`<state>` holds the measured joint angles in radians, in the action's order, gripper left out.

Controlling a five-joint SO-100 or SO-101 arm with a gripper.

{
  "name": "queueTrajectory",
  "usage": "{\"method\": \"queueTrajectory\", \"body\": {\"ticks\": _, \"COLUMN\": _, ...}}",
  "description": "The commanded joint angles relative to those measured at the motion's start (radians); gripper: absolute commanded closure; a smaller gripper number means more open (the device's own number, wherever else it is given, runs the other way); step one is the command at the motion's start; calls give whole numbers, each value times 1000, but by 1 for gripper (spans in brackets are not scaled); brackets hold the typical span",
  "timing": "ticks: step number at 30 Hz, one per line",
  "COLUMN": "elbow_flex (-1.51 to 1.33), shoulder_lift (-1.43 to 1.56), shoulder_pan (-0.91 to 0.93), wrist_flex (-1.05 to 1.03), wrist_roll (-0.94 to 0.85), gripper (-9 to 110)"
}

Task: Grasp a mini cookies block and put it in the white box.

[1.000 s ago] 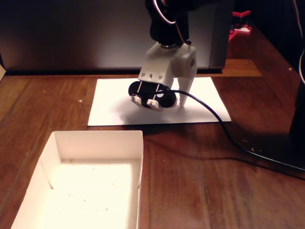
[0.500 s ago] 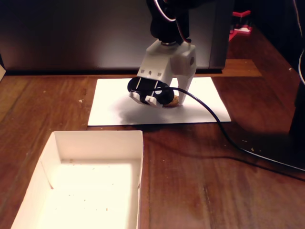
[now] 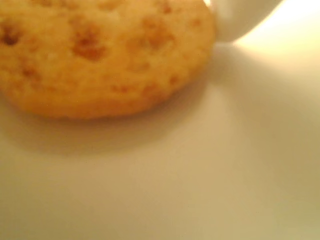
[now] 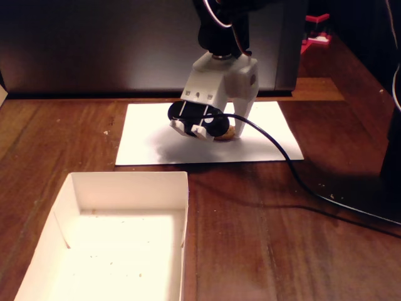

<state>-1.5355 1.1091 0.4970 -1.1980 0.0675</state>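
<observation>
The mini cookies block (image 4: 229, 133) is a small golden-brown round lying on a white paper sheet (image 4: 150, 141) at the back of the table. My gripper (image 4: 222, 133) is down on the sheet with its white fingers pressed in on either side of the cookie. In the wrist view the cookie (image 3: 100, 55) fills the upper left, resting on the paper, with one white fingertip (image 3: 240, 17) touching its right edge. The white box (image 4: 125, 180) stands at the lower left of the fixed view, well in front of the gripper, with crumbs on its floor.
A black cable (image 4: 282, 157) runs from the gripper across the sheet and the wooden table to the right. A dark panel (image 4: 94, 44) closes off the back. A red object (image 4: 316, 31) sits at the far right rear.
Over the last second the gripper stayed down at the sheet and its fingers closed in on the cookie. Since half a second ago it has hardly moved.
</observation>
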Motion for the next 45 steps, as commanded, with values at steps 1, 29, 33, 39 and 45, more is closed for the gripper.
{"method": "queueTrajectory", "body": {"ticks": 1, "elbow_flex": 80, "shoulder_lift": 78, "shoulder_pan": 14, "wrist_flex": 14, "wrist_roll": -9, "gripper": 82}}
{"method": "queueTrajectory", "body": {"ticks": 29, "elbow_flex": 106, "shoulder_lift": 683, "shoulder_pan": -48, "wrist_flex": 3, "wrist_roll": -213, "gripper": 83}}
{"method": "queueTrajectory", "body": {"ticks": 33, "elbow_flex": 106, "shoulder_lift": 729, "shoulder_pan": -81, "wrist_flex": 2, "wrist_roll": -222, "gripper": 83}}
{"method": "queueTrajectory", "body": {"ticks": 39, "elbow_flex": 106, "shoulder_lift": 778, "shoulder_pan": -155, "wrist_flex": 2, "wrist_roll": -230, "gripper": 83}}
{"method": "queueTrajectory", "body": {"ticks": 45, "elbow_flex": 106, "shoulder_lift": 816, "shoulder_pan": -267, "wrist_flex": 11, "wrist_roll": -253, "gripper": 83}}
